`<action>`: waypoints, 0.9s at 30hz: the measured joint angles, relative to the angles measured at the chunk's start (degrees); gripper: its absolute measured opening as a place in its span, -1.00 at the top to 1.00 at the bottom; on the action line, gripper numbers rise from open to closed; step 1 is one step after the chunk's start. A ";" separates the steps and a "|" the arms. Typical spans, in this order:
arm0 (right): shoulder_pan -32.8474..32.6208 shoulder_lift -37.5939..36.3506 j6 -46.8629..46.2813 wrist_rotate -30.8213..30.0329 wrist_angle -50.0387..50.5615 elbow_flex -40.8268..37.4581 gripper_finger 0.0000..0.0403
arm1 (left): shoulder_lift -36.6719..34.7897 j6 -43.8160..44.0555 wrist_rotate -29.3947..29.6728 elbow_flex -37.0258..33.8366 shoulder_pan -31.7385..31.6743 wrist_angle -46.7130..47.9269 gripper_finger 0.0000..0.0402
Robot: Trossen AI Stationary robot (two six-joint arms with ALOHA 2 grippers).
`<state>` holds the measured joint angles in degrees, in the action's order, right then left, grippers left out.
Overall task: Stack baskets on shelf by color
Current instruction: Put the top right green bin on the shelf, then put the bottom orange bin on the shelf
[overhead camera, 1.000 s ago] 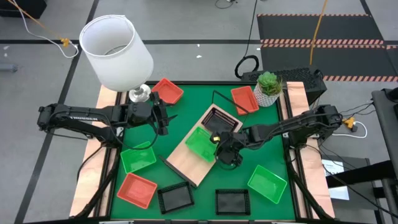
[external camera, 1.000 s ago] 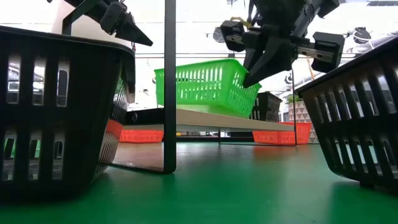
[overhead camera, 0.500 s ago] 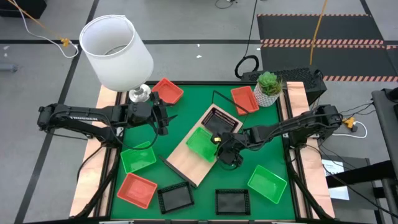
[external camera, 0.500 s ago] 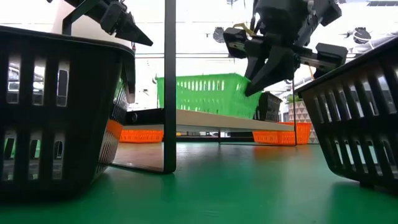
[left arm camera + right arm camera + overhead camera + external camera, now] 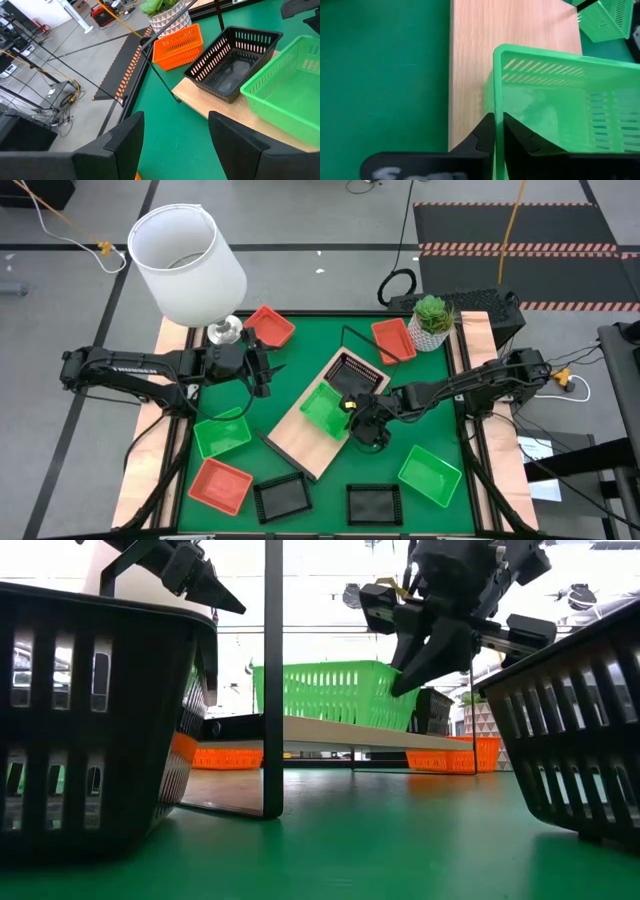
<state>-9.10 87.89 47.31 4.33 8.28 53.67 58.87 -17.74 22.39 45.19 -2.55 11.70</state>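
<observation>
my right pincer (image 5: 495,131) is pinched shut on the rim of the green basket (image 5: 323,410) sitting mid-shelf (image 5: 300,440) beside a black basket (image 5: 352,374), while my left pincer (image 5: 262,370) hangs partly open near the desk's (image 5: 330,480) left edge.

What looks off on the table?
The shelf lies diagonally across the mat rather than square to it. Loose baskets sit at mixed angles around it. The right gripper pinches the green basket wall on the shelf.
</observation>
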 joint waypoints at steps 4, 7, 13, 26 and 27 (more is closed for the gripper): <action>-0.07 0.01 1.03 -1.29 -0.29 0.00 0.91 | 0.00 0.00 0.00 0.00 0.00 0.00 -0.11; -0.28 0.00 1.42 -1.50 -0.77 0.00 0.86 | 0.00 -0.02 0.00 0.00 0.00 0.00 -0.11; -1.06 0.01 1.38 -1.50 -2.38 0.00 0.67 | 0.00 -0.02 0.00 0.00 0.00 0.02 -0.11; -3.01 -0.47 -5.92 -4.73 -4.23 0.00 0.50 | 0.00 -0.04 0.00 0.00 0.00 0.07 -0.11; -3.38 -0.50 -6.55 -4.72 -4.24 0.00 0.51 | 0.00 -0.04 -0.02 0.00 0.00 0.07 -0.11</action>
<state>-12.49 87.39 40.76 -0.39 4.03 53.67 58.87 -17.78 22.38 45.19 -2.55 11.78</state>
